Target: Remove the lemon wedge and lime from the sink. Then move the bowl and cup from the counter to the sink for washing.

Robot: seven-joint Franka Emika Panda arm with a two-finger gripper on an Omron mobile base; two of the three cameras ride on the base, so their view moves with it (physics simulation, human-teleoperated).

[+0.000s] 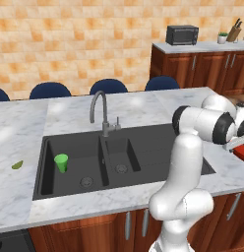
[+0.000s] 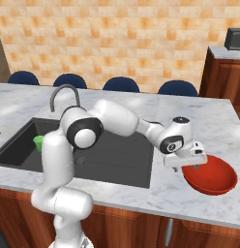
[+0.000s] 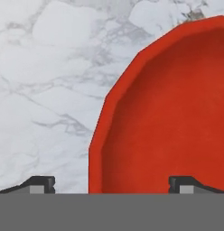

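The wide red bowl [image 2: 213, 177] sits on the marble counter [image 2: 199, 121] to the right of the sink [image 2: 123, 162]. My gripper [image 2: 186, 168] is open right above the bowl's left rim. In the hand view the gripper [image 3: 111, 185] straddles the rim of the bowl [image 3: 172, 117], one fingertip [image 3: 41, 184] over marble and the other over the red inside. Upright in the left basin of the sink [image 1: 148, 147] is the green cup [image 1: 61, 162]. A thin green lemon wedge [image 1: 17, 165] lies on the counter [image 1: 70, 113] left of the sink. The lime is out of view.
A curved grey faucet [image 1: 99, 110] rises behind the divider between the basins. Several blue chairs [image 1: 108, 86] line the counter's far side. A microwave [image 1: 182, 35] stands on the far counter. The bowl lies close to the counter's front right corner.
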